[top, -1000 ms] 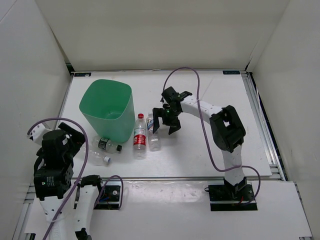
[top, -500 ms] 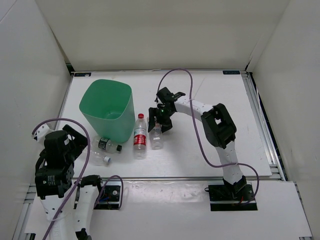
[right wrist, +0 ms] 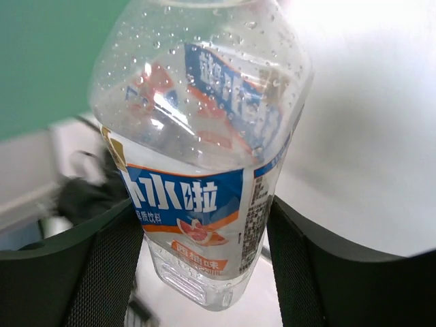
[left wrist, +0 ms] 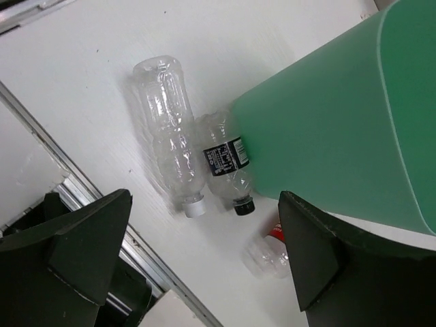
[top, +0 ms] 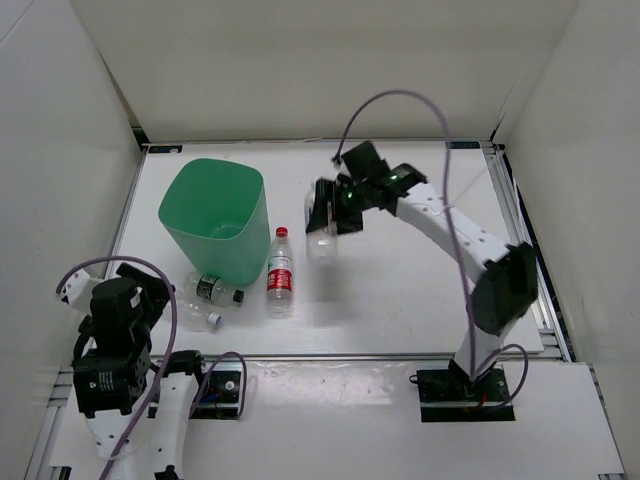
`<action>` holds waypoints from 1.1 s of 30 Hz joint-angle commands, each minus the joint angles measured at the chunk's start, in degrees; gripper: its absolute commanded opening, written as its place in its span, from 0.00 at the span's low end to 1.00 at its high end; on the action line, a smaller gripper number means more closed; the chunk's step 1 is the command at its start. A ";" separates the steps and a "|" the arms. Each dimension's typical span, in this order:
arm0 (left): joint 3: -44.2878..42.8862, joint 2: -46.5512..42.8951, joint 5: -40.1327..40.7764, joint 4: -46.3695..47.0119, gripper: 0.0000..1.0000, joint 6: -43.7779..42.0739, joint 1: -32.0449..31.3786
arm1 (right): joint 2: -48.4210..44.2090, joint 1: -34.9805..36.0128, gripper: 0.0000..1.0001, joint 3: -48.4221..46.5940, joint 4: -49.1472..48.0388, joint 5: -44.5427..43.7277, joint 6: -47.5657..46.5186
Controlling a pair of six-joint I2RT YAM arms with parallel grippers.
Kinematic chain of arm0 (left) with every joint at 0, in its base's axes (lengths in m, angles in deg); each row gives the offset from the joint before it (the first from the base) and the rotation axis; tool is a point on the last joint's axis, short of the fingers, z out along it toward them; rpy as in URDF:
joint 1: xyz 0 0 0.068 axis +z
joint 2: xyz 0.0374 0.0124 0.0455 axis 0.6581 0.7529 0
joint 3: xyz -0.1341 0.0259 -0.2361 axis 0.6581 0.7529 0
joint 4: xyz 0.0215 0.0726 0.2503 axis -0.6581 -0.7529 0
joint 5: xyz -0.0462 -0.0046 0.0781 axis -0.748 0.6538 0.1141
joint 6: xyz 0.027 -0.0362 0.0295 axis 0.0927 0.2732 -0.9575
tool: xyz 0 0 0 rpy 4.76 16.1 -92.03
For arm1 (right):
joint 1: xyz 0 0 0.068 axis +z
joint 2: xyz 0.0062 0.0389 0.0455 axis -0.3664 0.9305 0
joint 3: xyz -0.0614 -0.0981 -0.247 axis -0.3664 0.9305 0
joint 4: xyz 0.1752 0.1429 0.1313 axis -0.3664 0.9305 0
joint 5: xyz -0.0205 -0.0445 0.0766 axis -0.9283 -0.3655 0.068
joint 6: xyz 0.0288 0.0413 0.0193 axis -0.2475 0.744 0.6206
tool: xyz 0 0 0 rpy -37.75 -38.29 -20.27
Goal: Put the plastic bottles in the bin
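The mint-green bin [top: 213, 222] stands at the left middle of the table. My right gripper [top: 331, 217] is shut on a blue-white labelled bottle [top: 322, 243] and holds it in the air just right of the bin. In the right wrist view the bottle [right wrist: 204, 157] fills the gap between both pads [right wrist: 310, 266]. A red-labelled bottle [top: 280, 272], a dark-labelled bottle [top: 214, 290] and an unlabelled bottle [top: 201, 317] lie on the table by the bin's base. My left gripper [top: 150, 290] hangs open above the unlabelled bottle [left wrist: 170, 139] and dark-labelled bottle [left wrist: 227, 160], touching neither.
White walls enclose the table on three sides. A metal rail [left wrist: 75, 191] runs along the table's near left edge. The bin's wall [left wrist: 340, 122] leans over the dark-labelled bottle. A purple cable [top: 440, 170] arcs above the right arm.
My right gripper closed on the blue-white bottle, lifted it off the table and carried it slightly back. The right arm stretched out. The left arm shifted only a little.
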 commanded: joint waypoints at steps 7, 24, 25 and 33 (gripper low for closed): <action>7.91 -0.41 0.76 -3.24 1.00 13.99 -0.29 | 10.72 4.47 0.41 -46.07 2.50 -1.48 -2.59; 9.06 5.49 -1.00 -3.77 1.00 15.23 -0.29 | 17.24 16.87 0.52 -48.37 -15.77 -15.19 -15.52; 9.67 5.49 -1.69 -3.77 1.00 15.84 -0.29 | 16.64 16.87 0.78 -47.49 -15.77 -15.19 -15.52; 11.78 3.82 -2.40 -3.77 1.00 18.39 -0.29 | 3.48 15.12 1.00 -39.51 -11.21 -23.35 -16.05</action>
